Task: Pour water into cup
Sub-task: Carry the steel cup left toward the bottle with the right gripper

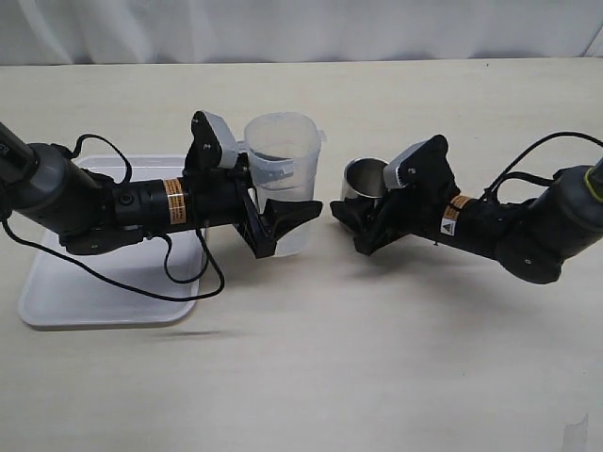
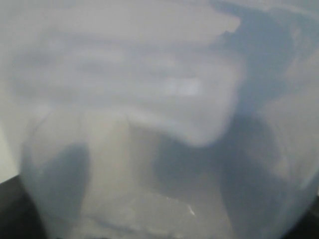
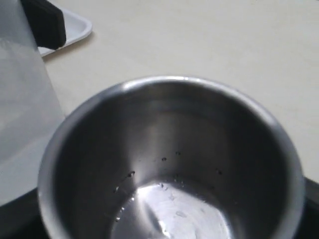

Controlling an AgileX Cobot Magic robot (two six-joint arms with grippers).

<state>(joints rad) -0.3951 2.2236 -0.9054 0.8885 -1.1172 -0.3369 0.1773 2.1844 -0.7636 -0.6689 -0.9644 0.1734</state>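
Left gripper (image 1: 301,190) clamps the tall translucent plastic beaker (image 1: 283,137) at centre frame; right gripper (image 1: 356,195) brackets the short brushed-steel cup (image 1: 363,175), grip unclear.

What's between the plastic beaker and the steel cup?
Nothing visible at rim height: the cup stands beside the beaker, mouth uncovered. Low down, fingers of the left gripper and right gripper reach into the gap.

The beaker (image 1: 283,151) is milky translucent white, the steel cup (image 1: 363,179) brushed grey-silver with a dark inside, the tray (image 1: 94,301) white, the table (image 1: 377,377) pale cream.
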